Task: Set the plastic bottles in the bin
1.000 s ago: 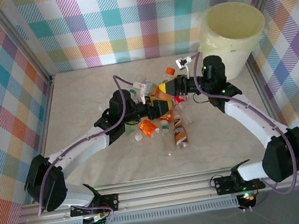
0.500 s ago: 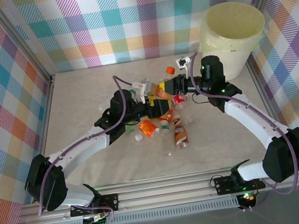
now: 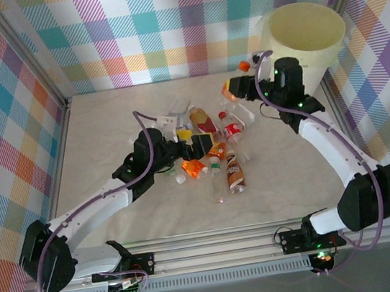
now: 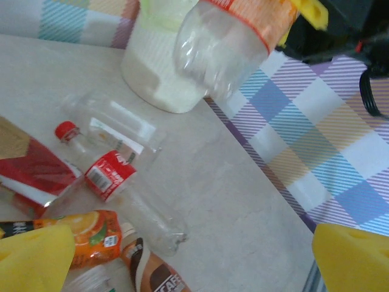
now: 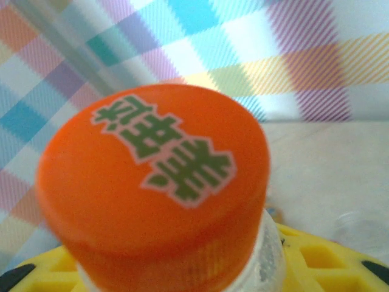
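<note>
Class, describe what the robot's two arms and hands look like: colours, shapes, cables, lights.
The left arm and right arm are alike: slim white links between bulky black joints, each trailed by a loose purple cable. The left hand and right hand have bright yellow fingers. Small green lights glow on the right arm.

1. The bin (image 3: 316,78) stands at the far right corner of the counter (image 3: 105,129).
2. The plastic bottles (image 3: 218,157) lie heaped mid-counter, left of the bin and nearer the arm bases.
3. The right claw (image 3: 238,88) grips a raised bottle (image 3: 230,86) above the counter, between the heap and the bin, just left of the bin.
4. The left claw (image 3: 194,140) sits spread over the heap's middle, well apart from the bin.
</note>
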`<state>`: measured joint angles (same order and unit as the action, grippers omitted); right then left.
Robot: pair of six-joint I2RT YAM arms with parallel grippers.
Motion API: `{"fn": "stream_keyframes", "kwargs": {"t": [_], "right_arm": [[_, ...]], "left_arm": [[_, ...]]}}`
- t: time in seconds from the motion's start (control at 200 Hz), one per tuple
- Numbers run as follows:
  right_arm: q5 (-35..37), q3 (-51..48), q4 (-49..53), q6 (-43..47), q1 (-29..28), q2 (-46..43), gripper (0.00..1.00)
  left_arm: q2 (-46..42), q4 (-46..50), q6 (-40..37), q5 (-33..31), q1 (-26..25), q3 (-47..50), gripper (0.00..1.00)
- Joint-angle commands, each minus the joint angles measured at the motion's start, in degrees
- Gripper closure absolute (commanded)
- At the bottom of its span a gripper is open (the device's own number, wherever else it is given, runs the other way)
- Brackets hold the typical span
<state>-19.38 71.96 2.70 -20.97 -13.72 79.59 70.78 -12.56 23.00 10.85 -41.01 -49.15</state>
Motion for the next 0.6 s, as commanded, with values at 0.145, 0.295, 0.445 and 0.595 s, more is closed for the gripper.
{"fn": "stream_keyframes", "kwargs": {"t": [0.145,0.295,0.445,0.595], "right_arm": [[5.66,12.73,0.52,0.78,9.50,7.41,0.65],[8.21,22.21,0.28,1.87,13.59,13.79,0.64],[11.72,32.32,1.25,1.24,16.49,20.81,0.64],[13.50,41.21,3.42,1.01,18.84,26.82,0.65]], "left_arm": [[-8.97,2.31,-0.72,-13.00,-0.23,6.10,0.00],[-14.27,3.52,0.76,-16.57,0.19,9.35,0.00],[-19.27,6.28,1.97,-21.39,0.41,12.09,0.00],[-22.59,7.75,2.76,-24.01,0.78,14.73,0.00]]}}
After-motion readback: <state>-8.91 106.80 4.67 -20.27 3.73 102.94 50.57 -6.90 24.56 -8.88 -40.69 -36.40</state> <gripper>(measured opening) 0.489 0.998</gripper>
